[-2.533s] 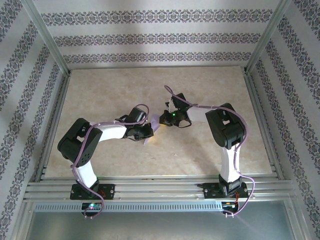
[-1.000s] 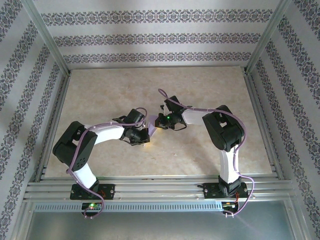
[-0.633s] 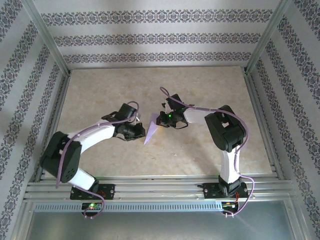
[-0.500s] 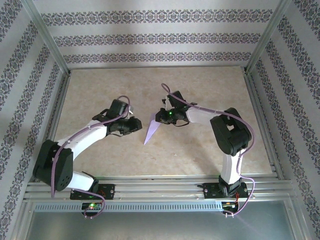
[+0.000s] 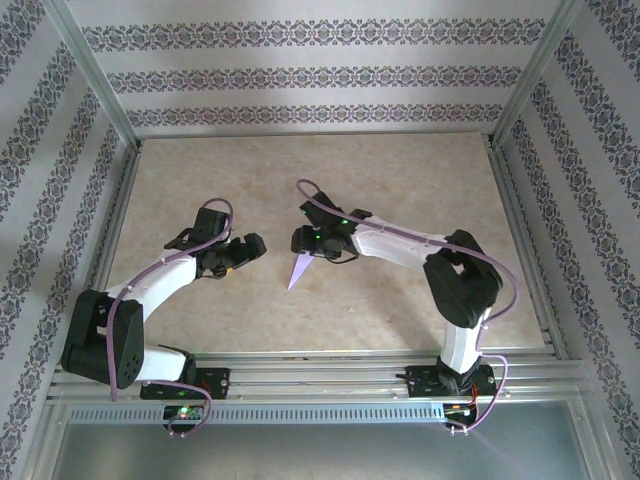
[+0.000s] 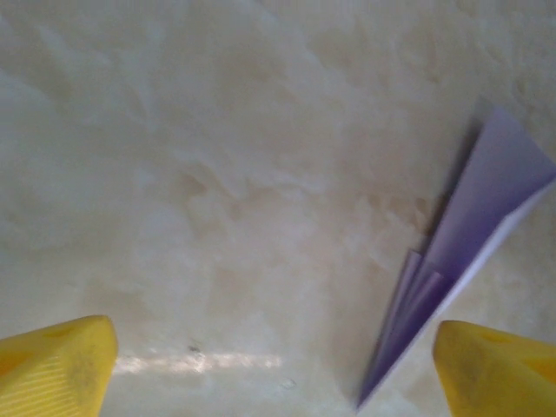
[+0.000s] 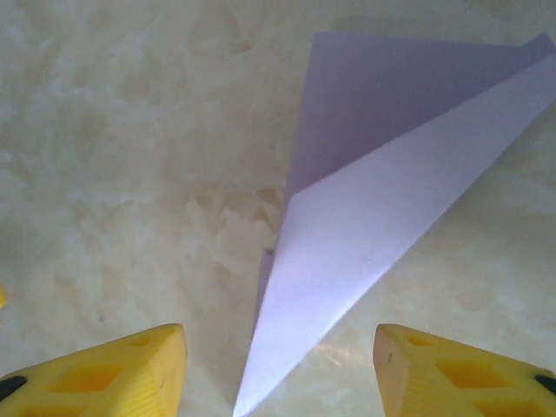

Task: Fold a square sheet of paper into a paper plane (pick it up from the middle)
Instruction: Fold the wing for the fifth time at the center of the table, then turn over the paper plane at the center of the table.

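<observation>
- Table (image 5: 420, 180): beige marbled top.
- L gripper (image 5: 248, 247): jaws wide apart, nothing held, apart from plane.
- R gripper (image 5: 303, 241): jaws spread, nothing held, at plane's wide end.
- Paper plane (image 5: 299, 271): lavender dart, on table btw grippers, nose toward near edge.

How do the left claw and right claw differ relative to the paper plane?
The right claw is close to the paper plane; the left claw stands apart on its left. The right wrist view shows the plane centred and large; the left wrist view shows it off to the right. Both claws are open.
</observation>
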Available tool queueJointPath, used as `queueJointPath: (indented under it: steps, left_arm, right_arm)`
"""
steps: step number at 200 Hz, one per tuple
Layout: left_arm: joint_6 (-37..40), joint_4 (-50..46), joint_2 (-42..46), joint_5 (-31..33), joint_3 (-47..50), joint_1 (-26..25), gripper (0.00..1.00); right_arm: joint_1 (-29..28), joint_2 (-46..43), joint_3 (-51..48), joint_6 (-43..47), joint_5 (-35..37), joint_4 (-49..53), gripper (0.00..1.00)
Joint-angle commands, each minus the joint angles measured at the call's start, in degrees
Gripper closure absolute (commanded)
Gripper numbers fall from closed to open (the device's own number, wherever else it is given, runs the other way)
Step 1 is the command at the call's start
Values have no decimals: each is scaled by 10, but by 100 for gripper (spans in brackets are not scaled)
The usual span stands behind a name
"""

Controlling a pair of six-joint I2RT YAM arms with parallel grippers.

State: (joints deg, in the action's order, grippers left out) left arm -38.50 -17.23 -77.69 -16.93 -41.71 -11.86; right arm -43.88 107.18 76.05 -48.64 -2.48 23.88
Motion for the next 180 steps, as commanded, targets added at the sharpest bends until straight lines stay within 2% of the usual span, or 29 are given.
queueJointPath:
  steps: [1,39,75,142,180]
  left_arm:
    - [44,0,25,64,8,11,0]
    - [62,10,41,78,18,13,0]
    - [70,14,38,71,24,15,0]
    - [70,18,34,62,26,16,0]
    - [67,19,25,54,24,16,0]
  right_arm:
    - [-14,45,57,-53,110,97,41]
    - [-26,99,121,-90,158,149,35]
    - [-31,138,173,-109,182,199,35]
    - [-35,183,224,-128,159,231,34]
    - [-34,163,205,-143,166,235,38]
